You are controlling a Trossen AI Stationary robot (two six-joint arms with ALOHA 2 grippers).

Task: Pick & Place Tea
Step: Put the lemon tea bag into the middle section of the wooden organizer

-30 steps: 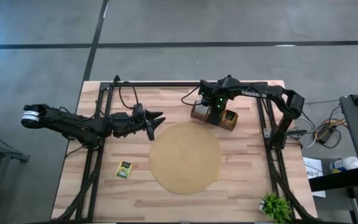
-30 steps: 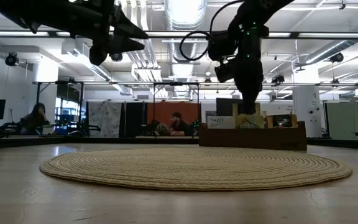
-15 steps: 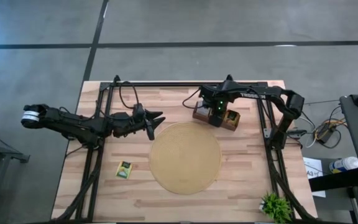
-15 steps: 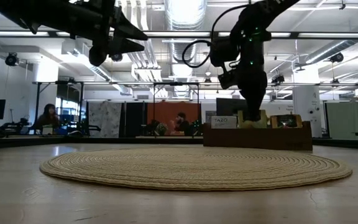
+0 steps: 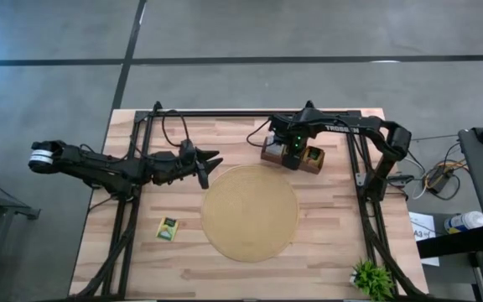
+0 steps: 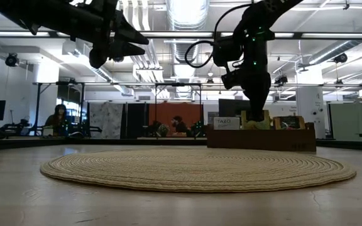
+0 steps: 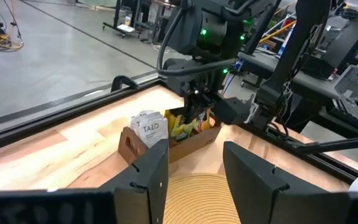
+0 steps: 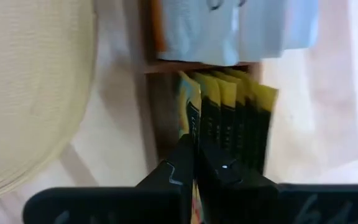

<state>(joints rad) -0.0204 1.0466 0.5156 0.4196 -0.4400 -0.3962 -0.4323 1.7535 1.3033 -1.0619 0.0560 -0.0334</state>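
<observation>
Right jaws down in the tea box, pinched on a yellow sachet

The right gripper (image 5: 293, 153) reaches into the wooden box (image 5: 268, 153) at the worktop's (image 5: 342, 243) far edge beside the round mat (image 5: 250, 212), its jaws closed flat on the edge of one yellow-and-dark-green sachet (image 8: 194, 115) in the upright row. The left gripper (image 5: 210, 163) hovers near the mat's edge, jaws part open, gripping nothing. A lone sachet (image 5: 168, 229) lies flat on the worktop well apart.

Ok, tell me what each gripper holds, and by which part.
The right gripper, down in the wooden box, is shut on a yellow tea sachet, pinching its upper edge. The left gripper hangs open beside the round mat, holding nothing.
</observation>
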